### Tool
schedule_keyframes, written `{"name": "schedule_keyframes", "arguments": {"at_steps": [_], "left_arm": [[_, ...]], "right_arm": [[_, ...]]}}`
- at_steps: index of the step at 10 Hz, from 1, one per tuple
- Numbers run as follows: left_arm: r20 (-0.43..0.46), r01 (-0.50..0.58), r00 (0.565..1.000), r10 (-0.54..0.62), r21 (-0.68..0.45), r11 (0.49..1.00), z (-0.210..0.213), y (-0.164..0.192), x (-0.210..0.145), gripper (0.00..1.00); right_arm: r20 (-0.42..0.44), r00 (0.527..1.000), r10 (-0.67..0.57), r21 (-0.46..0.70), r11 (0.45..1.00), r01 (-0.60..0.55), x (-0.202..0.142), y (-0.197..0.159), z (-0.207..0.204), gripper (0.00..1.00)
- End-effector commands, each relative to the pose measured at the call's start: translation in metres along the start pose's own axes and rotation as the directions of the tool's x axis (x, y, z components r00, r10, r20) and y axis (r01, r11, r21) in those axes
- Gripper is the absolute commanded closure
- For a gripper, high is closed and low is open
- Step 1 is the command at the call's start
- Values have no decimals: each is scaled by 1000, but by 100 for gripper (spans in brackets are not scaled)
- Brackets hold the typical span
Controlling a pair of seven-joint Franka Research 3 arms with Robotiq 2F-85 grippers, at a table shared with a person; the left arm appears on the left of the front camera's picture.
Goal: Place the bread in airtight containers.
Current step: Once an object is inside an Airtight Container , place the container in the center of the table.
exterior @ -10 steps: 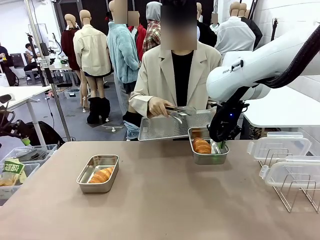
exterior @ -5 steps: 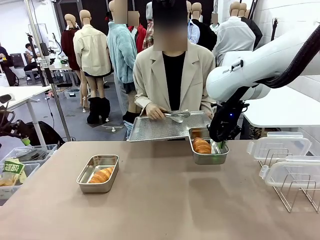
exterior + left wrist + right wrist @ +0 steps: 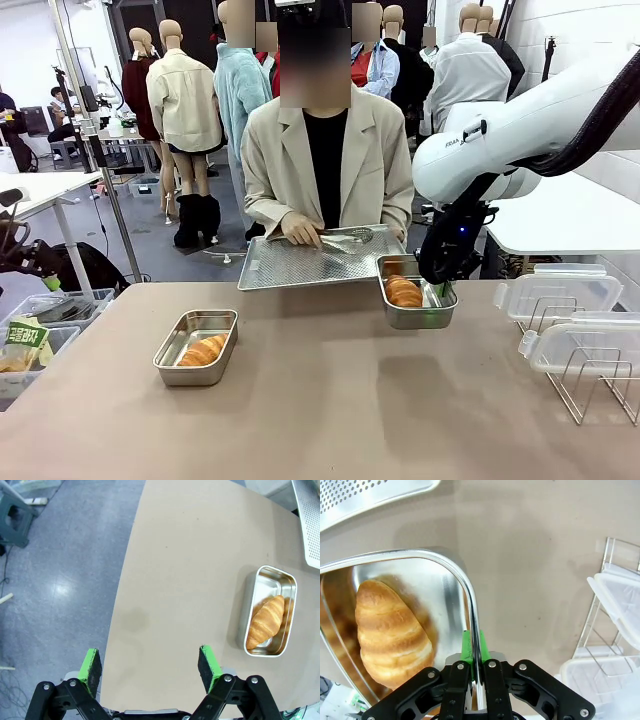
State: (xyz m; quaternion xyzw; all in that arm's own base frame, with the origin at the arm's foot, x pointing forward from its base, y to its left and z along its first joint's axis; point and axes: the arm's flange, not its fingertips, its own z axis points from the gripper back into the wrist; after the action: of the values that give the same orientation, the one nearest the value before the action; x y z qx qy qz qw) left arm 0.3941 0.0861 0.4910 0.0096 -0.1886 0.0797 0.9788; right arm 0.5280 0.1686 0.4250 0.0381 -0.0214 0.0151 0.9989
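Two steel airtight containers stand on the brown table, each with one piece of bread in it. The left container [image 3: 195, 347] holds a golden roll [image 3: 203, 350]; the left wrist view has this container [image 3: 287, 587] and its bread [image 3: 265, 621] at the right, well ahead of my open left gripper [image 3: 150, 665], which hangs over the table's edge. My right gripper [image 3: 437, 293] is shut on the right wall of the far container [image 3: 415, 318], beside its bread [image 3: 404, 291]. Seen from the right wrist, the gripper [image 3: 474, 647] pinches the rim [image 3: 465, 580], with the roll [image 3: 390, 630] just inside.
Across the table a person holds a large perforated steel tray [image 3: 320, 262] with tongs [image 3: 345, 237] lying on it, close behind the far container. Two clear lids [image 3: 558, 290] [image 3: 585, 345] rest on a wire rack [image 3: 590, 385] at the right. A bin [image 3: 40, 330] sits off the table's left edge.
The person has shifted to the left and carried the big tray leftwards with them. Both arms and both containers stay where they were.
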Motion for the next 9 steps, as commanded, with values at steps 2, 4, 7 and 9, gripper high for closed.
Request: {"name": "schedule_keyframes", "arguments": {"at_steps": [2, 4, 7, 9], "left_arm": [[-3, -1, 1000, 1, 0, 1000, 1, 0, 0, 0], [-3, -1, 1000, 1, 0, 1000, 1, 0, 0, 0], [-3, -1, 1000, 1, 0, 1000, 1, 0, 0, 0], [-3, -1, 1000, 1, 0, 1000, 1, 0, 0, 0]], "right_arm": [[21, 1000, -2, 4, 1000, 2, -2, 0, 0, 100], [21, 1000, -2, 4, 1000, 2, -2, 0, 0, 100], [21, 1000, -2, 4, 1000, 2, -2, 0, 0, 100], [0, 1000, 0, 0, 1000, 0, 0, 0, 0, 100]]}}
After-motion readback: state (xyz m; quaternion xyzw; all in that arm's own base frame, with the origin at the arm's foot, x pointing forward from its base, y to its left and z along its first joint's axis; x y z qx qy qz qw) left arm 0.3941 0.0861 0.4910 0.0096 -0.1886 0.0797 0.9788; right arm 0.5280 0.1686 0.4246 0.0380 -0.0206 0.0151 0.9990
